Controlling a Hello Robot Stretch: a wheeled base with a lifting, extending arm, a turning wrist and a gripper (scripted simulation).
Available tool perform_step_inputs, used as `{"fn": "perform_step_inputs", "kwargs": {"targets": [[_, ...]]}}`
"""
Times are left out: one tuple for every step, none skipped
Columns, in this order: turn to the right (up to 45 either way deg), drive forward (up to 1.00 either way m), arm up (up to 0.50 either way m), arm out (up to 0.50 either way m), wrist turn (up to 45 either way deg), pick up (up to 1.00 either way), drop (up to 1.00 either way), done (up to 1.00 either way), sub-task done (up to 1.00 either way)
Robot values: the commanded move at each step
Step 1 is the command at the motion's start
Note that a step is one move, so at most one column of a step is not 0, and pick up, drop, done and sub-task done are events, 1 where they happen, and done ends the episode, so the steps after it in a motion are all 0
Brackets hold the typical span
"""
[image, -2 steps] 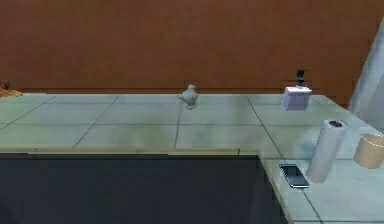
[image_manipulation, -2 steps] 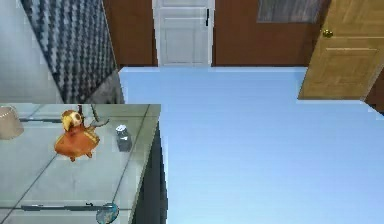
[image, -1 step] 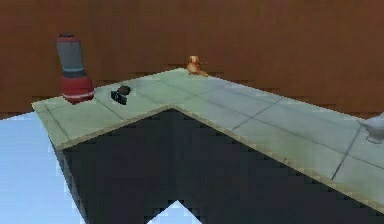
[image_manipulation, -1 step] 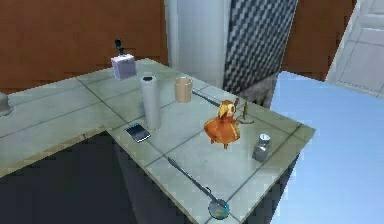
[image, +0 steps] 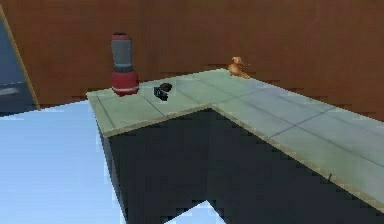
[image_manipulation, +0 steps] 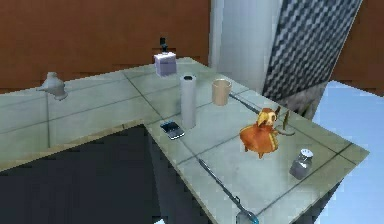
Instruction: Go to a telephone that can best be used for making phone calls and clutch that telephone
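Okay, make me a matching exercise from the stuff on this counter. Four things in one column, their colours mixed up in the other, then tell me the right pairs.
Things, all on the counter in the arm side view:
1. tall cylinder
2. cup
3. figurine
4. small flat phone-like slab

Colours:
A. orange
B. dark
C. white
D. tan

Pairs: 1-C, 2-D, 3-A, 4-B.
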Motion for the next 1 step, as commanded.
{"fn": "perform_step_inputs", "kwargs": {"targets": [[0.0, 0.00, 0.50, 0.00, 0.0, 0.00, 0.00, 0.00, 0.00]]}}
